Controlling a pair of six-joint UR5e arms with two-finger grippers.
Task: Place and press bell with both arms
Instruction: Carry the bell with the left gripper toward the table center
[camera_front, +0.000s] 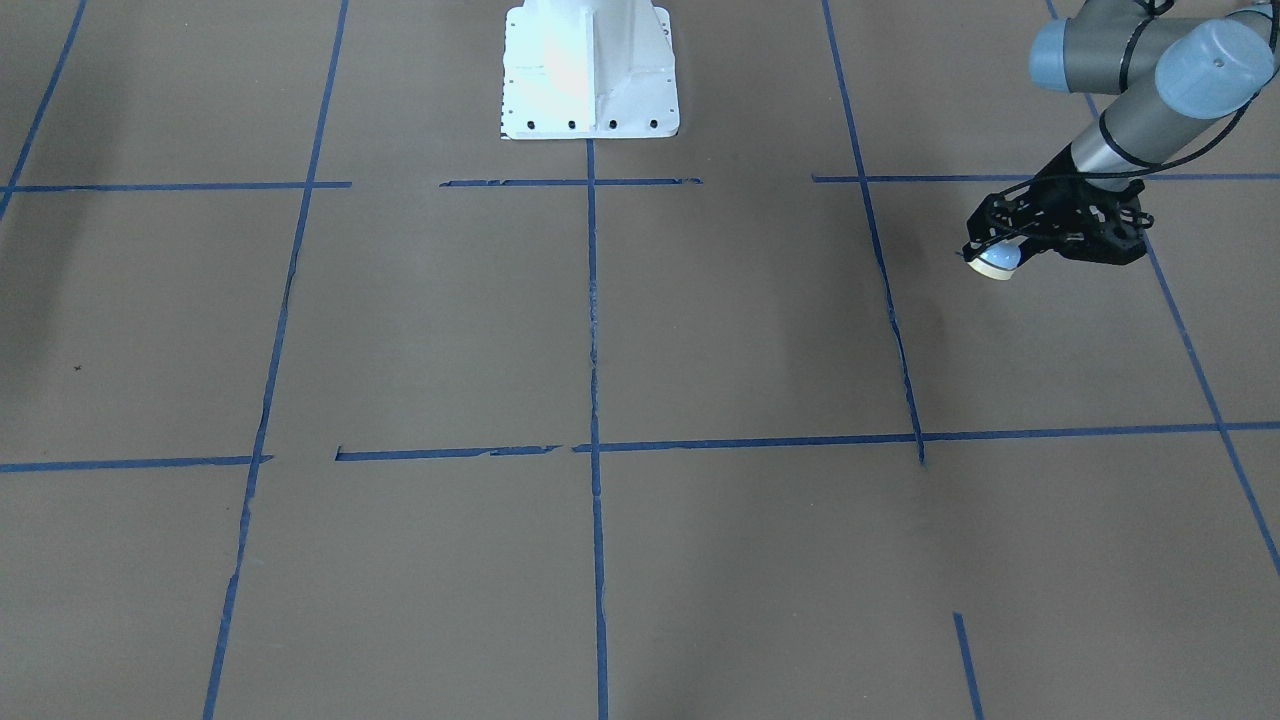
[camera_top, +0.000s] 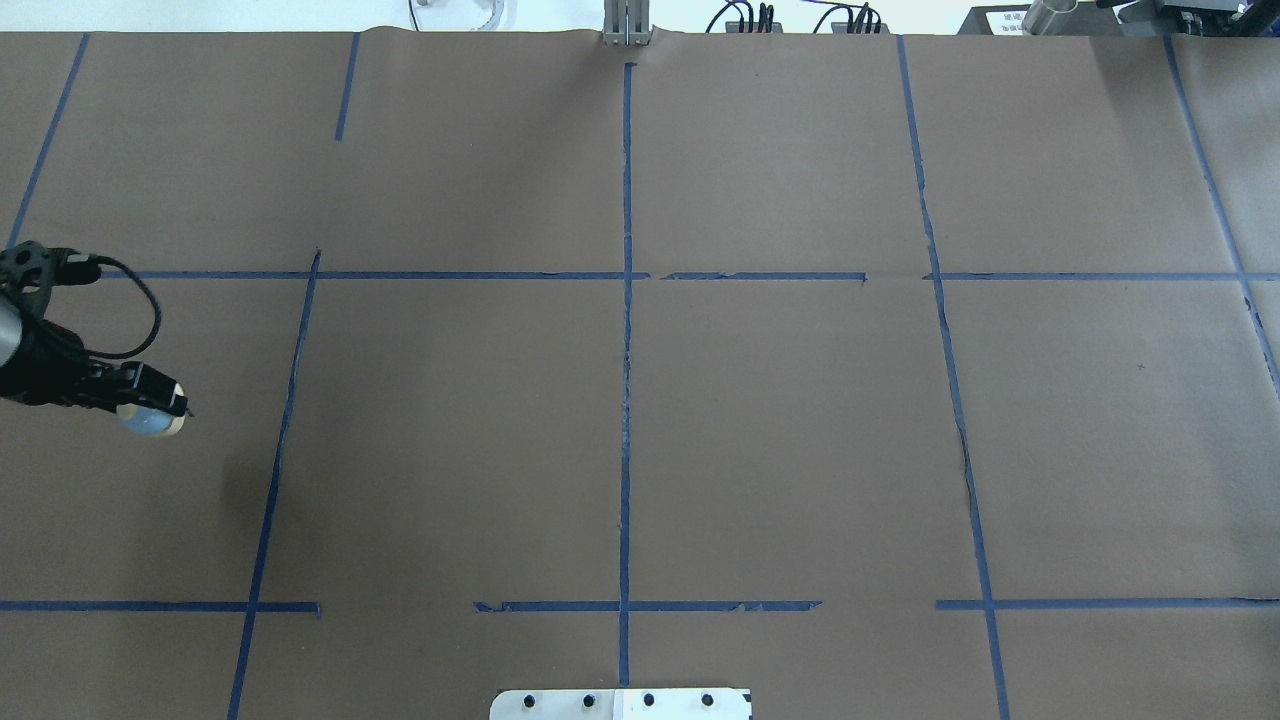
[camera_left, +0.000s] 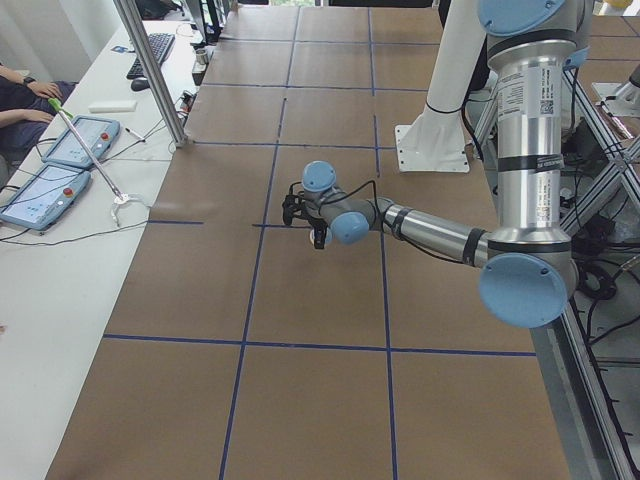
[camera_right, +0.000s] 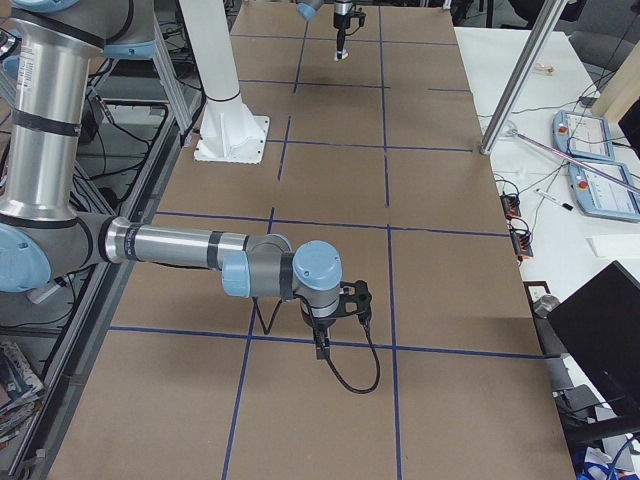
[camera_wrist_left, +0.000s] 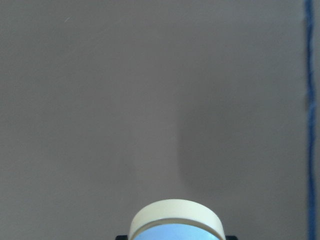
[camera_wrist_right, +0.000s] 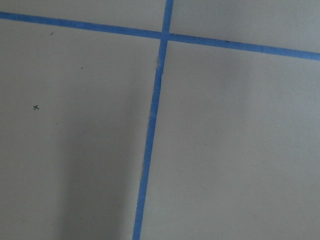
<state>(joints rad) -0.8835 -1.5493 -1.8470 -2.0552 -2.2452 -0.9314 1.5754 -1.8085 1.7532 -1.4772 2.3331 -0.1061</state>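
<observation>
The bell (camera_front: 998, 262) is a small light-blue dome with a cream base ring. My left gripper (camera_front: 988, 252) is shut on it and holds it tilted above the brown table, at the robot's far left. Gripper (camera_top: 165, 405) and bell (camera_top: 150, 421) also show at the left edge of the overhead view. In the left wrist view the bell's cream ring (camera_wrist_left: 175, 219) fills the bottom edge. My right gripper (camera_right: 321, 345) shows only in the exterior right view, pointing down over a blue tape line; I cannot tell whether it is open or shut.
The white pedestal (camera_front: 590, 70) stands at the robot's side of the table. Blue tape lines (camera_top: 626, 400) divide the brown surface into squares. A side bench with tablets (camera_left: 60, 160) and a metal post (camera_left: 150, 70) lies beyond the far edge.
</observation>
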